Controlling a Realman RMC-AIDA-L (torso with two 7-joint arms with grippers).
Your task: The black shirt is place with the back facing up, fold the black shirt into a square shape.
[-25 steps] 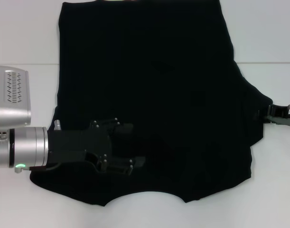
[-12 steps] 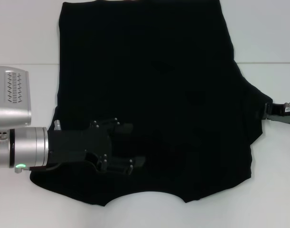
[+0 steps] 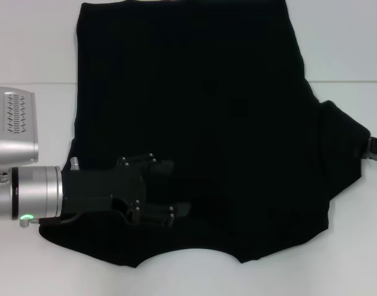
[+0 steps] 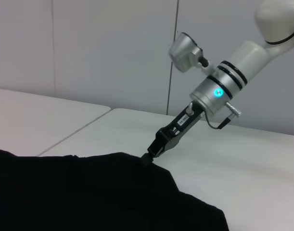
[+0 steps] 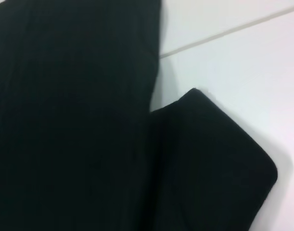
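The black shirt (image 3: 207,123) lies spread flat on the white table, plain side up, with its collar edge toward me. My left gripper (image 3: 166,188) rests over its near left part, open, with cloth beneath and nothing pinched. At the far right my right gripper (image 3: 374,150) is mostly out of the head view, at the tip of the right sleeve (image 3: 342,148). In the left wrist view the right gripper (image 4: 149,158) is shut on a raised edge of the black shirt (image 4: 89,192). The right wrist view shows the sleeve (image 5: 209,159) beside the shirt's body (image 5: 65,120).
The white table (image 3: 28,49) shows on both sides of the shirt and along the near edge, with a seam line (image 3: 34,83) crossing it. A pale wall (image 4: 113,48) stands behind the table.
The right gripper has moved right, toward the picture's edge, drawing the right sleeve outward so it spreads wider. The left gripper has stayed put.
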